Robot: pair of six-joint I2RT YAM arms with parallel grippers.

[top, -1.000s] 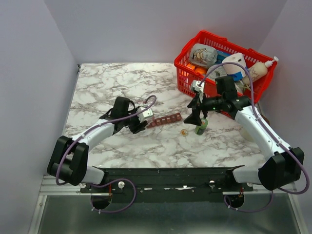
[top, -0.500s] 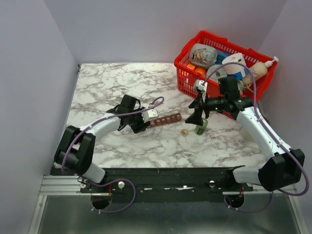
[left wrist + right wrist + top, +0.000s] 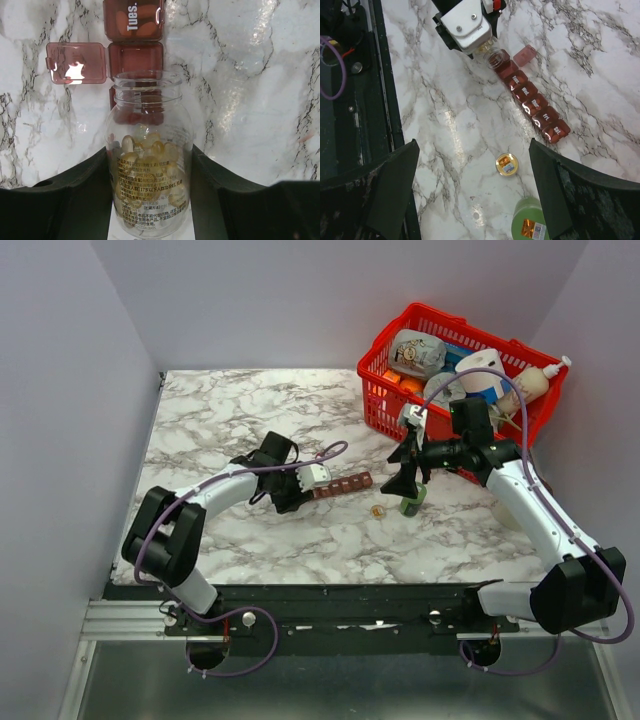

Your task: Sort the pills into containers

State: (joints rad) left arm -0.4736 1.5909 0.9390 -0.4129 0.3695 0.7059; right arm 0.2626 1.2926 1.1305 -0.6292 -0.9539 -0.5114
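The dark red pill organiser lies mid-table, also in the right wrist view. In the left wrist view its second-nearest compartment's lid is flipped open. My left gripper is shut on a clear uncapped bottle of yellow pills. The bottle's mouth is at the organiser's near end. My right gripper is open and empty, hovering above the table.
A small yellow cap lies on the marble below the right gripper, also in the top view. A green-lidded bottle stands beside it. A red mesh basket full of items stands at the back right.
My left arm has lowered the bottle at the organiser's left end. The right arm has barely moved.
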